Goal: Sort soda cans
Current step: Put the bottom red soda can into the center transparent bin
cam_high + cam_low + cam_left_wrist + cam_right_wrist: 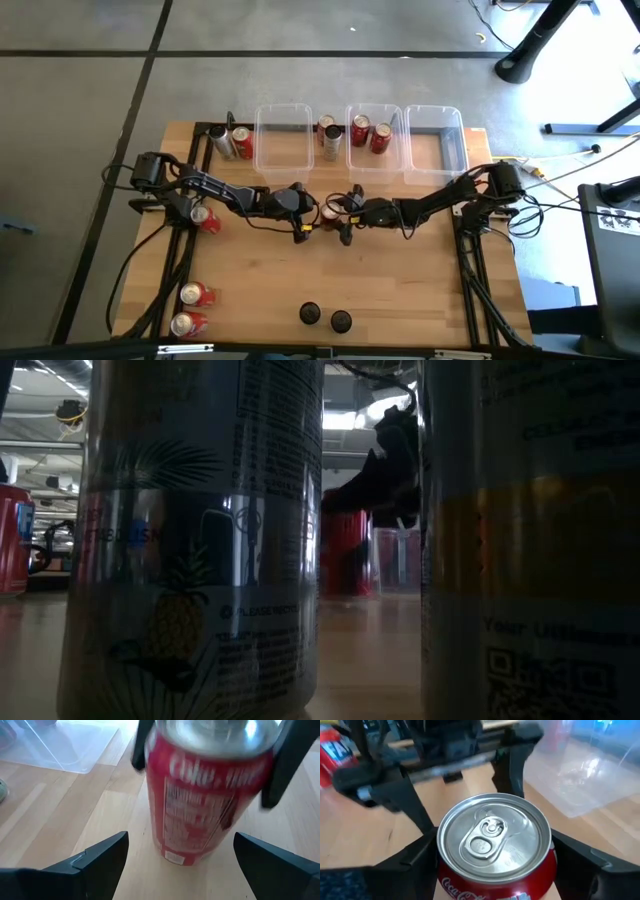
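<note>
A red soda can (pixel 330 210) with a silver top stands upright at the table's middle. My right gripper (pixel 492 870) comes at it from the table's right and is shut on it. My left gripper (pixel 177 865) faces the same can (pixel 200 805) from the left. It is open, with its fingers wide apart short of the can and touching nothing. The low view shows the can (pixel 345 555) far off under a dark gripper. My right gripper pinches the red can between its two fingers, one on each side of the upper wall (pixel 160 765), just under the silver rim. The fingers (pixel 282 765) slant down from above and from the table's right. The can is upright. I cannot tell if its base is on the table or just above it.
Three clear bins (pixel 283 135) (pixel 395 150) (pixel 436 140) line the far edge, two red cans (pixel 370 133) in the middle one. More cans lie beside the bins (pixel 230 142) (pixel 328 135), under the left arm (pixel 205 217) and near left (pixel 192 308). Two silver-grey cans with black tops (pixel 325 317) stand near.
</note>
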You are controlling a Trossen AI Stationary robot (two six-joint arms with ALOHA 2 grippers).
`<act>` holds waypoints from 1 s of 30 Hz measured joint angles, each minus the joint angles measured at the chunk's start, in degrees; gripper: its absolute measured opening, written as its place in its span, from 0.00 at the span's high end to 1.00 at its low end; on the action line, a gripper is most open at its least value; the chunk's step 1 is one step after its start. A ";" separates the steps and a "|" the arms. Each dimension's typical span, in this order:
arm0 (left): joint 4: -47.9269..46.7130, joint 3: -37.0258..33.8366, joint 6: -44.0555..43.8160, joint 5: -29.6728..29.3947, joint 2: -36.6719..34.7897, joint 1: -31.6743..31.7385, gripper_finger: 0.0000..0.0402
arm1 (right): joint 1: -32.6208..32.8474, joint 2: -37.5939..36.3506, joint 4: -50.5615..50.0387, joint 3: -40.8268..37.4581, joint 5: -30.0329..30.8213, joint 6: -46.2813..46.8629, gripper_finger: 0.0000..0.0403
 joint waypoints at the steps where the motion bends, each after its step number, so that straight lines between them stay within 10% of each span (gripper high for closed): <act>1: 0.00 0.00 -0.13 0.00 0.00 0.00 0.14 | -0.01 -0.93 -0.03 0.00 0.03 0.00 0.29; 19: -0.13 0.00 -1.38 0.00 0.00 -0.09 0.14 | -1.30 -32.02 -17.02 0.04 14.42 -11.06 0.29; 30: 0.10 0.00 -1.40 0.00 0.00 -0.09 0.14 | -18.86 -35.53 -19.42 0.11 9.87 -10.77 0.29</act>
